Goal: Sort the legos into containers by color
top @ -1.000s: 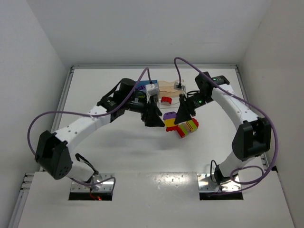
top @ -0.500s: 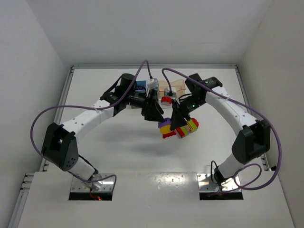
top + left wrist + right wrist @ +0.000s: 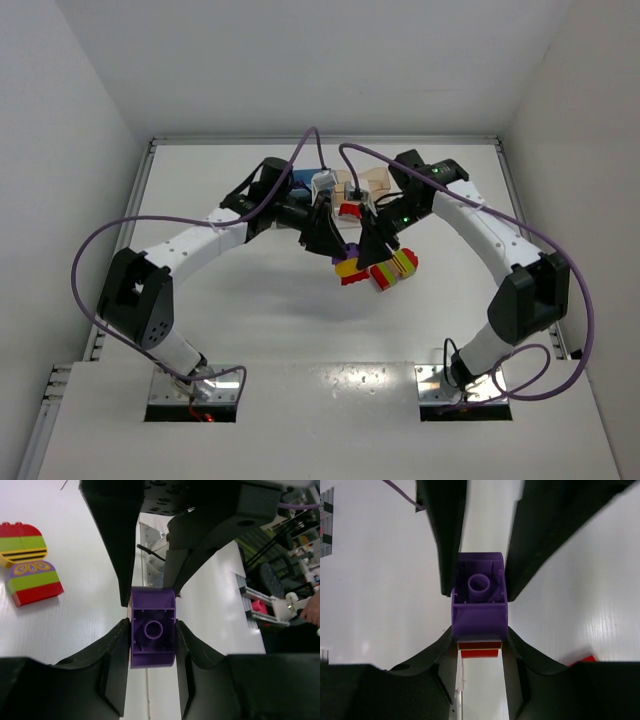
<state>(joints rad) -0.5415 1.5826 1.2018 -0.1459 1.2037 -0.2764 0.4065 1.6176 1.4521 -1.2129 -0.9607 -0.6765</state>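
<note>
My left gripper (image 3: 153, 626) is clamped on a purple brick (image 3: 153, 639), one finger pressed to each side, its hollow underside facing my left wrist camera. My right gripper (image 3: 479, 634) bites the yellow piece joined to it, fingers tight against its flanks. In that wrist view a thin yellow layer and a red piece (image 3: 479, 653) sit just under the purple. So both my hands hold this one small stack, above the table (image 3: 250, 300).

Just beside my right fingers, a striped clump (image 3: 395, 267) of red, lime and yellow lies on the white surface.

Farther back stands the block of bins: the blue bin (image 3: 296, 183) behind my left wrist, the peach bin (image 3: 362, 184) next to it. A red brick (image 3: 349, 210) lies in the near part of that block. I cannot tell which compartment.
</note>
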